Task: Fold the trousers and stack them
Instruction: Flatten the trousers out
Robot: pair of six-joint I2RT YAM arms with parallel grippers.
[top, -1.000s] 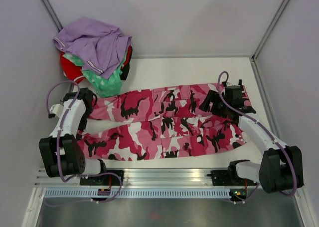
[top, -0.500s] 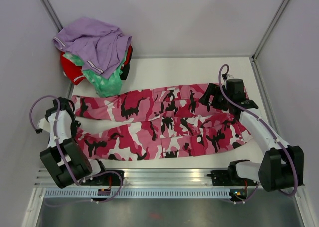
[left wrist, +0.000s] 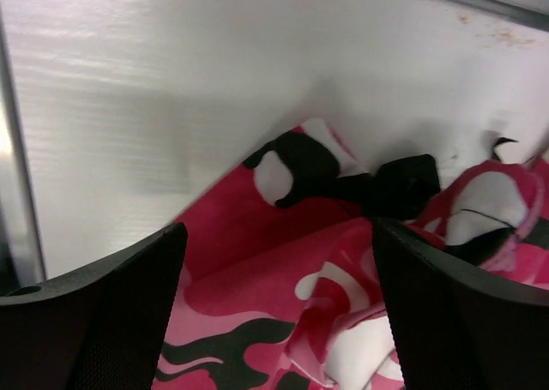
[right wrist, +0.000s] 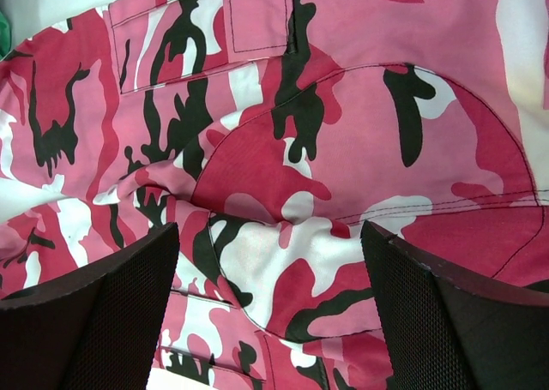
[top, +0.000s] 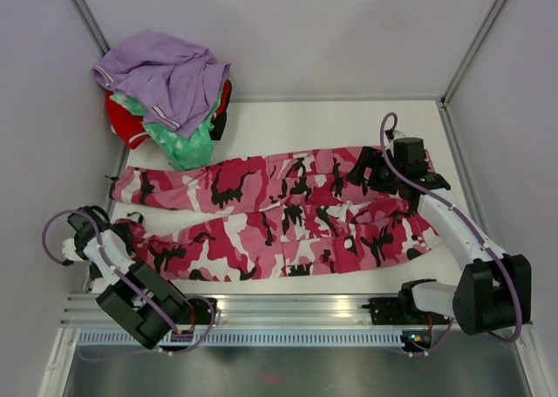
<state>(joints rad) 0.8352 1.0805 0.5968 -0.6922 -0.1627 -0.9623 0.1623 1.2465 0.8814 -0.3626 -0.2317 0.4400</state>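
Across white tabletop point(top: 305, 122), rumpled cloth trousers point(top: 279, 214)

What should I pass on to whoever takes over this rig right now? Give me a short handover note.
Left gripper: open, holding nothing, at the cuff end of the near leg.
Right gripper: open, holding nothing, above the waist end.
Trousers: spread flat on the table, legs side by side pointing left, waist to the right.
Pile of other clothes: in the far left corner, apart from the job.
Done: trousers are laid out full length; no fold shows.
Left: all the folding, then the stacking.
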